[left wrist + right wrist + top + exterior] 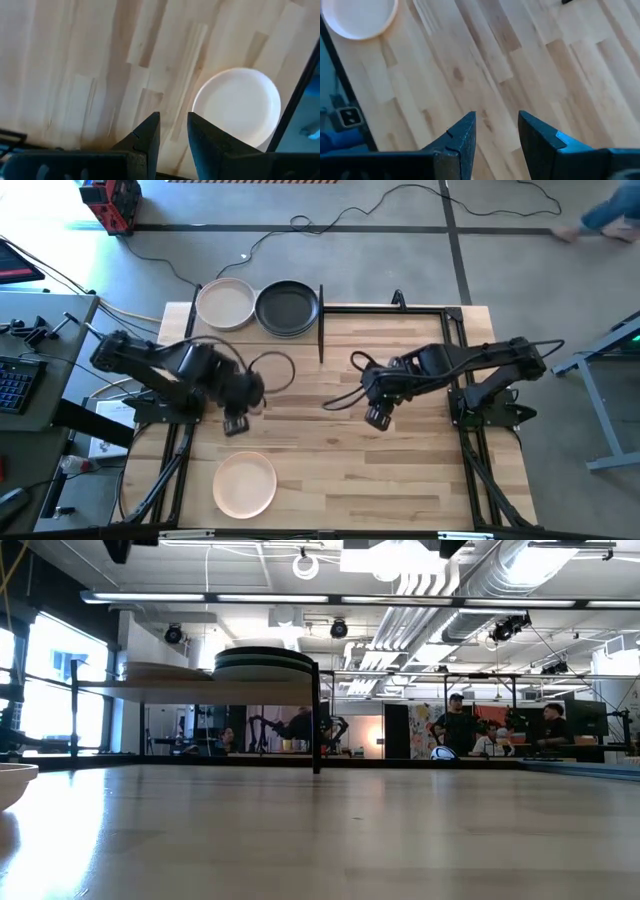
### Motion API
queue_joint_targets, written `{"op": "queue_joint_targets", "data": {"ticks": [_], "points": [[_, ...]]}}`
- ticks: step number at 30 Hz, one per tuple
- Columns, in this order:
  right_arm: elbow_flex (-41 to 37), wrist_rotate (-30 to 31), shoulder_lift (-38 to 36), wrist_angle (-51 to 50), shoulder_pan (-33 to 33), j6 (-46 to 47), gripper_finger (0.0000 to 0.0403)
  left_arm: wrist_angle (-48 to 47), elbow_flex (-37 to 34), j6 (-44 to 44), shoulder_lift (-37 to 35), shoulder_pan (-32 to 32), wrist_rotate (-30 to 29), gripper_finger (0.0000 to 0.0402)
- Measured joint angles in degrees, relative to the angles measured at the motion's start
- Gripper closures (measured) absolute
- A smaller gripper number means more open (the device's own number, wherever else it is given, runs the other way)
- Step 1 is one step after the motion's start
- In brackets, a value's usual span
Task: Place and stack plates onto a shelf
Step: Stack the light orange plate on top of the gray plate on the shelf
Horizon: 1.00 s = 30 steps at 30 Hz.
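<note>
The shelf [251, 327] stands at the table's far left; in the low view its board [200, 692] sits raised on thin black legs. It carries a beige plate [225, 305] on its left part and a black-topped stack [288, 308] on its right part, which the low view shows as several layers [265, 661]. One pale peach plate [245, 484] lies flat on the table near the near edge and also shows in both wrist views [237, 107] [360, 17]. My left gripper [237, 423] hangs open above bare wood, just far of that plate. My right gripper [378, 417] is open over the table's middle.
A black frame rail [385, 308] runs along the table's far edge, right of the shelf. Cables [345, 398] loop near the left arm [272, 370] and by the right arm. Bare planked tabletop [400, 480] lies across the near right. People sit at desks far behind the table [460, 725].
</note>
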Motion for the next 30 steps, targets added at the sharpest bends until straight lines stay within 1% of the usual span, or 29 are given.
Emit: {"op": "queue_joint_targets", "data": {"ticks": [10, 14, 16, 20, 24, 30], "points": [[0.0, 4.15, 0.0, 0.6, 4.54, 9.69, 0.0277, 0.23, 0.01, 0.4, 0.0, -13.89, -4.81, 0.0316], [0.0, 6.28, 0.0, 0.63, 6.38, 13.17, 0.0277, 0.8, -0.34, -2.17, 0.01, -18.47, -6.7, 0.0316], [0.01, 7.26, 0.0, 0.64, 7.26, 14.35, 0.0277, 2.32, -2.61, -4.14, -0.17, -20.05, -6.73, 0.0316], [0.01, 9.29, 0.02, 0.78, 8.47, 16.5, 0.0277, 4.67, -9.28, -7.25, -1.16, -23.29, -6.87, 0.0316], [0.02, 9.38, 0.02, 1.83, 8.74, 16.53, 0.0277, 8.44, -14.75, -10.09, -1.09, -25.71, -6.76, 0.0316], [0.02, 9.43, 0.02, 3.13, 8.65, 16.48, 0.0277, 15.64, -21.81, -12.38, -1.09, -28.35, -4.36, 0.0316]]}}
